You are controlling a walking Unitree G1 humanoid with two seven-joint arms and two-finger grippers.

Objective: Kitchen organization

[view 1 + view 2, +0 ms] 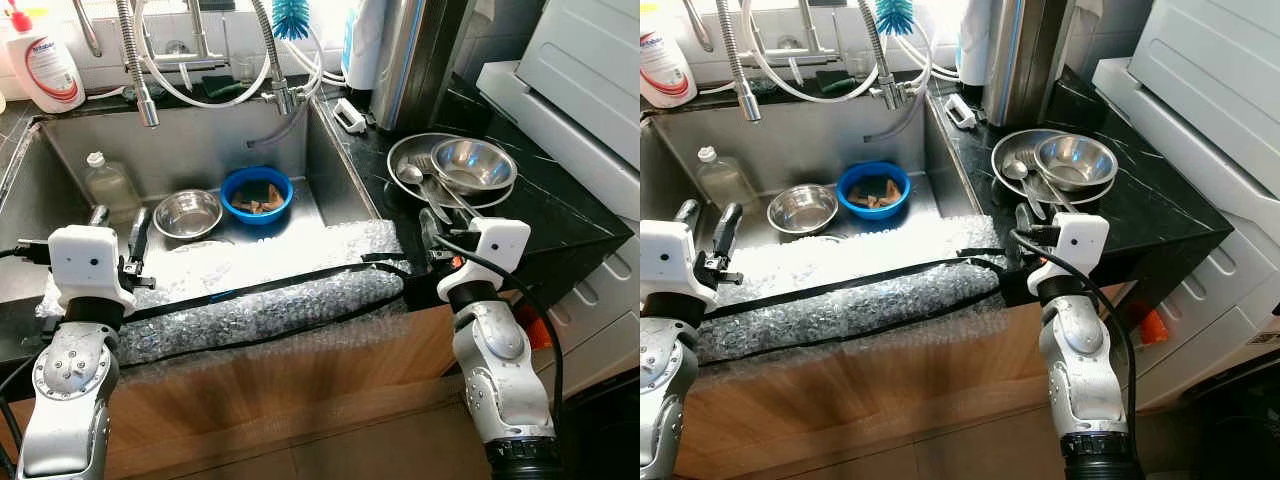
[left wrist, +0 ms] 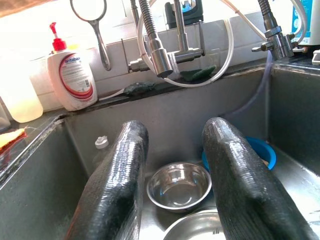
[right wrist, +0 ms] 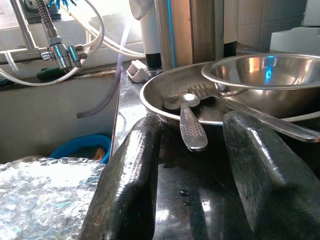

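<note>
The sink (image 1: pixel 330 150) is the landmark here. Inside it, toward the back wall, a small steel bowl (image 1: pixel 187 212) sits just beside a blue bowl (image 1: pixel 257 193) holding brown scraps, with a clear plastic bottle (image 1: pixel 108 183) standing against the sink's left wall. Bubble wrap (image 1: pixel 280 290) covers the sink's front edge.

The left gripper (image 2: pixel 172 170) hangs over the front-left part of the sink with its fingers (image 2: pixel 120 175) spread apart and holding nothing; the steel bowl lies just beyond them, framed in the gap.

On the black counter (image 1: pixel 560 215) to the right of the sink, a steel plate (image 3: pixel 160 95) carries a spoon (image 3: pixel 191 122), a fork and a larger steel bowl (image 3: pixel 265 80). The right gripper (image 3: pixel 192 165) rests low at the counter's front edge, fingers wide and empty, the spoon's handle pointing toward the gap between them without touching.
</note>
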